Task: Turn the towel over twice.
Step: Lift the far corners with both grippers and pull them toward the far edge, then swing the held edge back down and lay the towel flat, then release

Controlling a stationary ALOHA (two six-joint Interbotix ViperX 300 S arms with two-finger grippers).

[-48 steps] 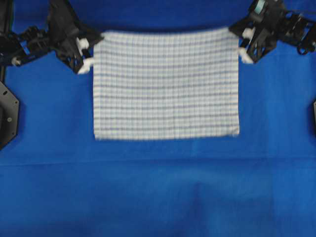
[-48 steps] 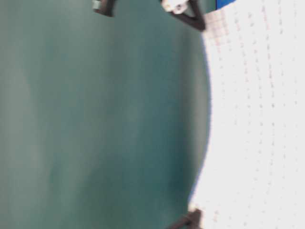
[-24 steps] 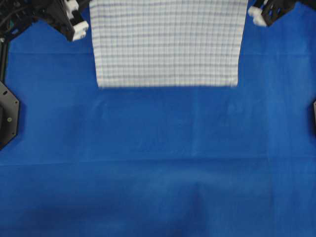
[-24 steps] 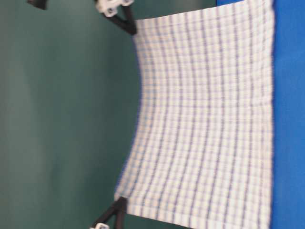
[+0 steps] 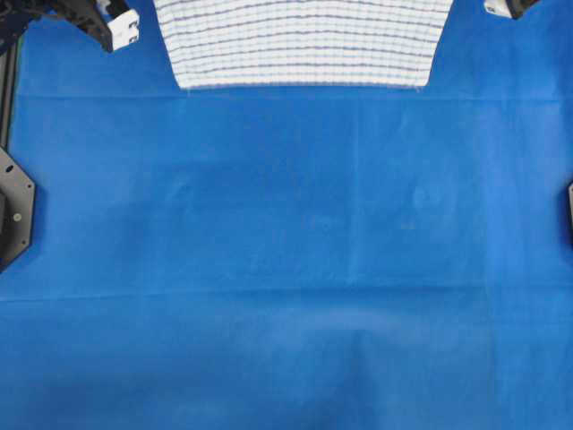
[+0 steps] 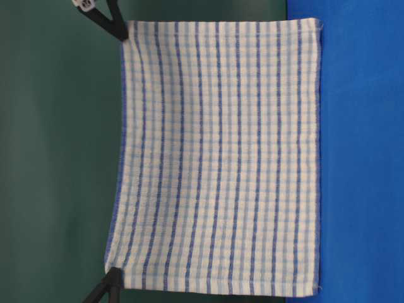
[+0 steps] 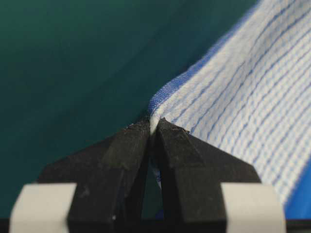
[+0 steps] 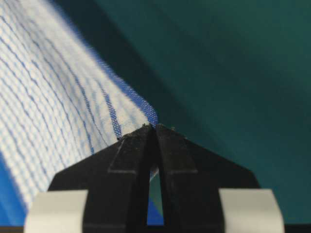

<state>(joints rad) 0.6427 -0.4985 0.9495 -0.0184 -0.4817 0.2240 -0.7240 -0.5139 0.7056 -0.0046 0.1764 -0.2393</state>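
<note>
The towel (image 5: 300, 40), white with blue stripes, hangs spread flat at the far side of the table, held up by its two upper corners. My left gripper (image 7: 154, 125) is shut on one corner, and the cloth (image 7: 243, 97) runs away to its right. My right gripper (image 8: 155, 127) is shut on the other corner, with the cloth (image 8: 58, 97) to its left. From overhead, the left gripper (image 5: 121, 27) and right gripper (image 5: 501, 7) flank the towel. At table level the towel (image 6: 221, 158) faces the camera, black fingers (image 6: 113, 25) on two corners. Its lower hem is at the blue cover; I cannot tell whether they touch.
The blue table covering (image 5: 286, 269) lies flat with faint creases. Black arm bases stand at the left edge (image 5: 13, 210) and right edge (image 5: 569, 210). A dark green backdrop (image 6: 57, 158) is behind the towel.
Both grippers have carried the towel up and toward the table's far side. It went from lying over the table to hanging upright and stretched flat.
</note>
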